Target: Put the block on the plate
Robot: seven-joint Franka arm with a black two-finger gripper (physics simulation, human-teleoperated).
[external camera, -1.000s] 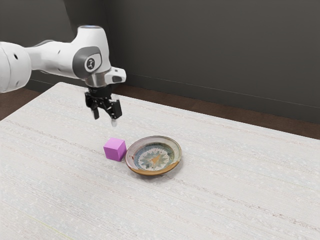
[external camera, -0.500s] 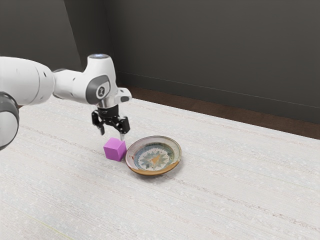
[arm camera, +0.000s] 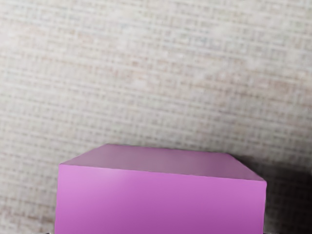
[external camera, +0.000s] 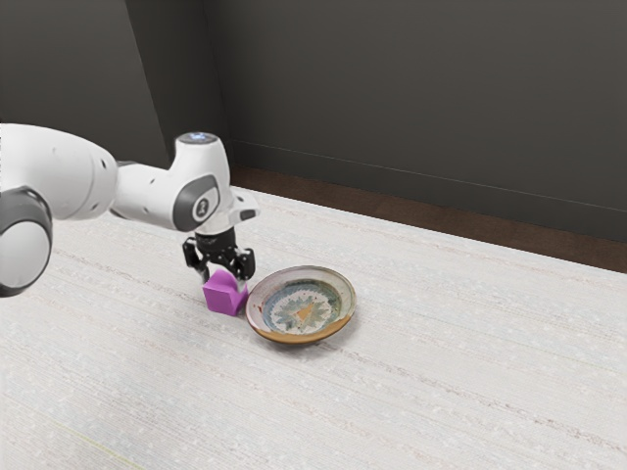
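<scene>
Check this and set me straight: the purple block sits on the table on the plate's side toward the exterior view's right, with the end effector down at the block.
Wrong side: the exterior view shows the purple block on the plate's side toward that view's left. It does sit on the table, with the end effector down at it.

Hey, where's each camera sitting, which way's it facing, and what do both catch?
Exterior view: beside my white arm, which enters from this exterior view's left with its black gripper; looks down across the table at the purple block and patterned plate.
Wrist view: on the arm's end, aimed down at the block's top and side.
Shared: block and table.
</scene>
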